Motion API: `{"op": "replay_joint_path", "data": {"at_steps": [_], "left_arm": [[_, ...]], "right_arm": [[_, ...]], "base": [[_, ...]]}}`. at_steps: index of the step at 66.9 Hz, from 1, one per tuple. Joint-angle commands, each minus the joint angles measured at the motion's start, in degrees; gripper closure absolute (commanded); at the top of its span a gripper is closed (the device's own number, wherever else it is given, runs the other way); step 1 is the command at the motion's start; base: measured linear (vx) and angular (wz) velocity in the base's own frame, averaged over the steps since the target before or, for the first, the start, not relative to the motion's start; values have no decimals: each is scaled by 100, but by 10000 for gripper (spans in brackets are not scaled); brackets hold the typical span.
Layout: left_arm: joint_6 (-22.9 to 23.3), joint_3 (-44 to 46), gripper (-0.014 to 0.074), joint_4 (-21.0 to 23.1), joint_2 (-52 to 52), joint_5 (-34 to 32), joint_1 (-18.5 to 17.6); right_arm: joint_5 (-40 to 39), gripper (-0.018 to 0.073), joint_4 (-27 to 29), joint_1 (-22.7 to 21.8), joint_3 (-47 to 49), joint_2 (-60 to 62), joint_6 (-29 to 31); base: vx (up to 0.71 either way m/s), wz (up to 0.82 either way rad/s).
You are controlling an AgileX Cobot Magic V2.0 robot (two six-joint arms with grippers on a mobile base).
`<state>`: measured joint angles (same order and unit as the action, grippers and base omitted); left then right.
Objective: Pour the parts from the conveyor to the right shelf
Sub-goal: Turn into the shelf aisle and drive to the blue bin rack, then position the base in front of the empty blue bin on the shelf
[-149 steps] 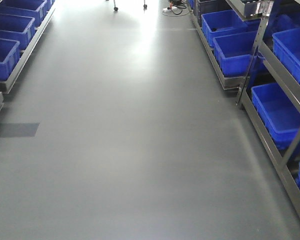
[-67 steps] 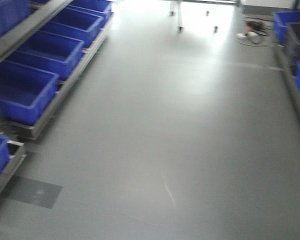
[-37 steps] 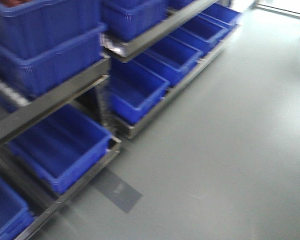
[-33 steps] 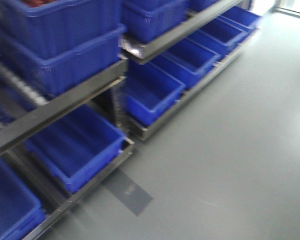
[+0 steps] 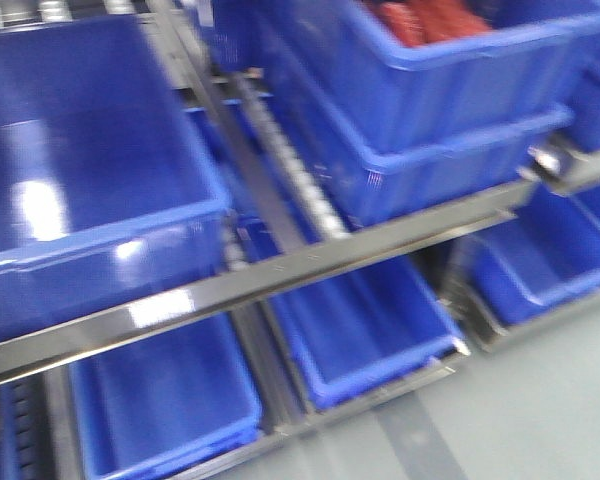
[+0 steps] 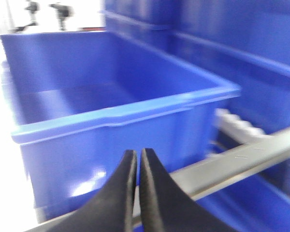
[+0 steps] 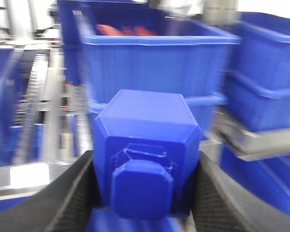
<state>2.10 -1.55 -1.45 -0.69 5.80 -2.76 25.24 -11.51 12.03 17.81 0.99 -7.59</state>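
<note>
A bright blue part, a bevelled block with a square knob facing the camera, sits between the black fingers of my right gripper, which is shut on it. It hangs in front of the steel shelf, with its roller lanes and blue bins. My left gripper is shut on nothing, its tips just before an empty blue bin on the shelf rail. The conveyor is out of view. Neither gripper shows in the front view.
On the upper level stand an empty bin at the left and stacked bins at the right, the top one holding red pieces. Lower bins sit underneath. Grey floor lies at the bottom right.
The front view has swung from the open aisle round to the left and now faces the shelf from close up, with bins filling the frame.
</note>
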Motion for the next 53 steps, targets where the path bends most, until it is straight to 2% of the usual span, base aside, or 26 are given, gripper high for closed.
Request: {"op": "replay_joint_path", "data": {"at_steps": [1,32,53], "left_arm": [[44,111,603,35,-69,-451,-32],[44,111,603,35,-69,-451,-32],[44,111,603,35,-69,-451,-32]], "right_arm": [[-460,564,-82,-24,155,-99,37],[-460,564,-82,-24,155,-99,37],[-460,564,-82,-24,155,-99,37]], "base": [[19,72],[18,68],[17,21]]}}
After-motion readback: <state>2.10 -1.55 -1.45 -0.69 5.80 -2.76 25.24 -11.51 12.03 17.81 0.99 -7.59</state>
